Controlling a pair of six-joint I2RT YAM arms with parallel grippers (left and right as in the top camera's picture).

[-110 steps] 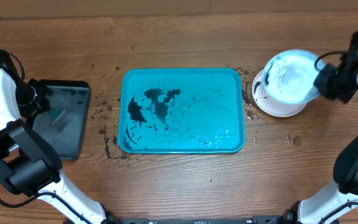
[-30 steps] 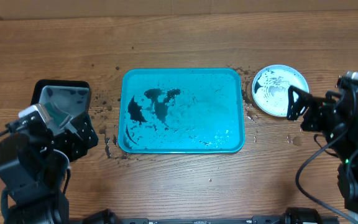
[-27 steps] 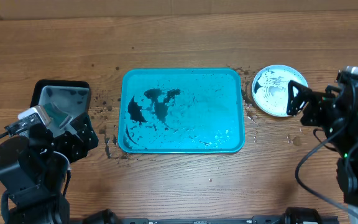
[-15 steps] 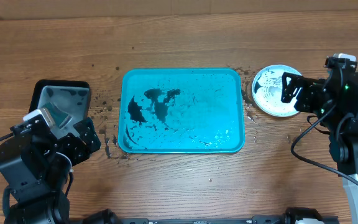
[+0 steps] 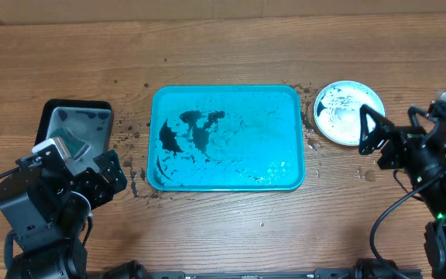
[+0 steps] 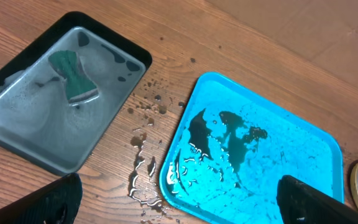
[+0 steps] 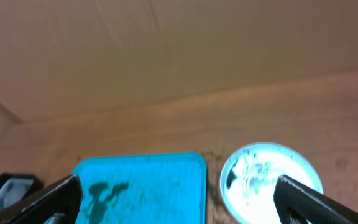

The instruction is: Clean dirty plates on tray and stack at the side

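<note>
The plates sit in a pile just right of the wet blue tray, only the left wrist view shows the whole green sponge in the black tray, and both the left gripper and right gripper have fingers wide apart, holding nothing.

Stacked plates beside grimy turquoise tray
</note>
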